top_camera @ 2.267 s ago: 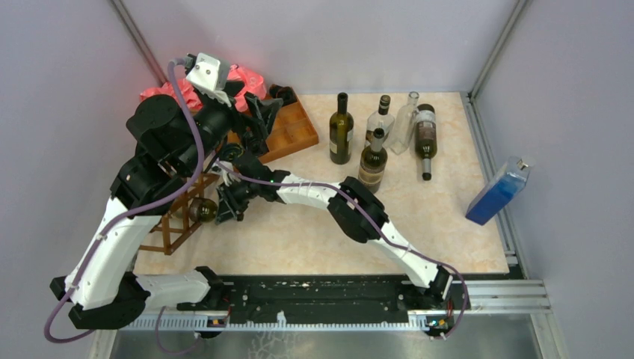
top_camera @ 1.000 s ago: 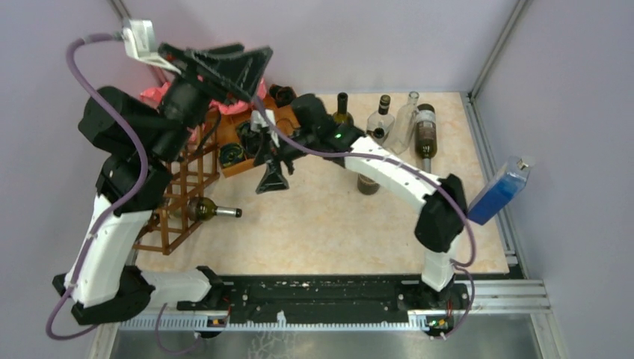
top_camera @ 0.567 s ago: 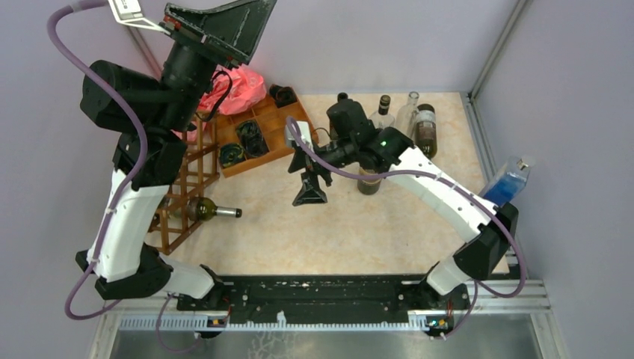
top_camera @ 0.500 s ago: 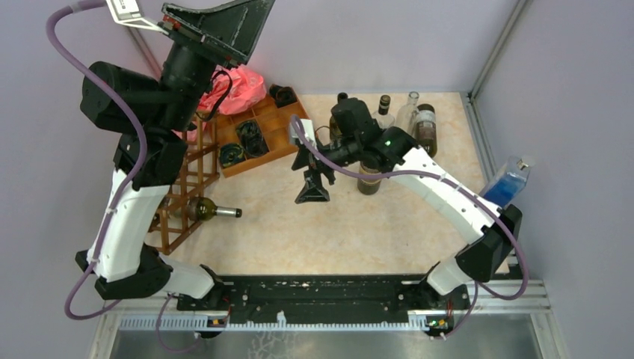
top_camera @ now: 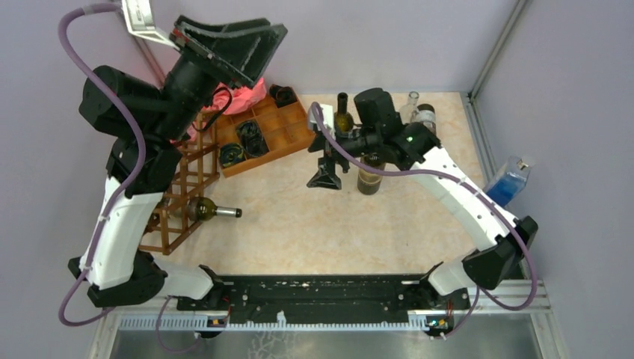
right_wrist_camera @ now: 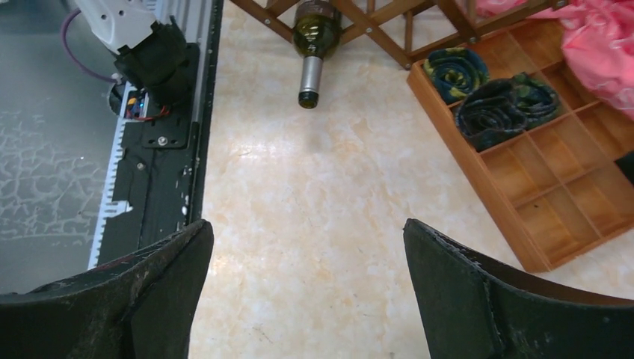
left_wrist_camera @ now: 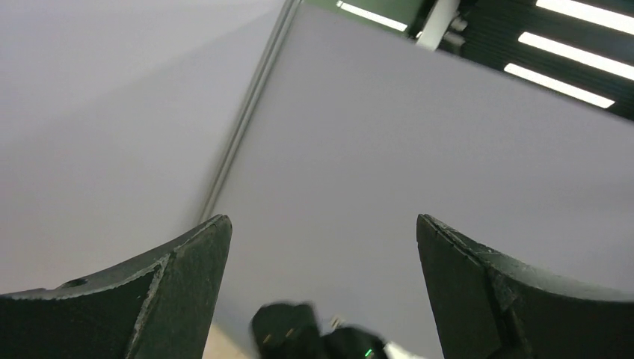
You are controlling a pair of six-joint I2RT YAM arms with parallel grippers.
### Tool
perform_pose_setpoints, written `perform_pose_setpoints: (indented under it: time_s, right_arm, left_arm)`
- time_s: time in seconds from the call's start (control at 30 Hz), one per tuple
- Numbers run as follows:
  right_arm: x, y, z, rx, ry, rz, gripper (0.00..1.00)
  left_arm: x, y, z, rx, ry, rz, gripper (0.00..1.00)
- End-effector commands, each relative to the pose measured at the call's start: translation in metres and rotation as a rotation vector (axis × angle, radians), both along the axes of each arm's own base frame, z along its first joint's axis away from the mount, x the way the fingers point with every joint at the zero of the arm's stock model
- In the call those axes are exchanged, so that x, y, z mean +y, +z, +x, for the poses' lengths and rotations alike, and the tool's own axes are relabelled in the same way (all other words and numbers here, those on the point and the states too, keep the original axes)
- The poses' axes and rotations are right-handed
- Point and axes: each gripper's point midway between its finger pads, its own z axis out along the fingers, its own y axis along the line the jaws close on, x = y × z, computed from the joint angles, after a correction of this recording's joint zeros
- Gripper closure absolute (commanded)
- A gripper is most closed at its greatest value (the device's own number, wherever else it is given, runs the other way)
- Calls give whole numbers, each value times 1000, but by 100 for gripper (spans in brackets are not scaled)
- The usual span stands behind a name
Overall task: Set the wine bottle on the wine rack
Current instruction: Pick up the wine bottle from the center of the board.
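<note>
A dark green wine bottle (top_camera: pixel 203 210) lies on its side in the low near end of the dark brown wine rack (top_camera: pixel 185 176), its neck sticking out to the right. The right wrist view shows the same wine bottle (right_wrist_camera: pixel 310 41) poking out of the wine rack slats (right_wrist_camera: pixel 374 19), far ahead of my fingers. My right gripper (top_camera: pixel 325 181) hangs open and empty over bare table, well right of the rack; the right gripper (right_wrist_camera: pixel 307 224) holds nothing. My left gripper (top_camera: pixel 265 48) is lifted high above the rack, open; the left gripper (left_wrist_camera: pixel 321 221) faces the wall.
An orange-brown compartmented tray (top_camera: pixel 288 134) with rolled cloths sits behind the rack, a pink cloth (top_camera: pixel 250 90) beyond it. Several more bottles (top_camera: pixel 342 112) stand or lie at the back under my right arm. A blue container (top_camera: pixel 507 185) stands near the right wall.
My right gripper has drawn away from the rack to the right and back, its jaws widening. The left arm has risen and swung. The bottle stays in the rack.
</note>
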Motion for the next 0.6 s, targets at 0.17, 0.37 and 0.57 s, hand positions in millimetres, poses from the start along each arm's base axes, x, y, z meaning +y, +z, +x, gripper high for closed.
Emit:
perform_pose_setpoints:
  time_s: [0.17, 0.37, 0.57]
  right_arm:
    - [-64, 72, 16, -187, -172, 132, 4]
    - [-99, 89, 43, -197, -344, 155, 1]
    - [-127, 108, 60, -112, -432, 122, 2]
  left_arm:
    - [28, -85, 8, 3, 233, 408, 1]
    - [28, -147, 27, 124, 282, 564, 1]
    - [33, -203, 11, 173, 225, 602, 2]
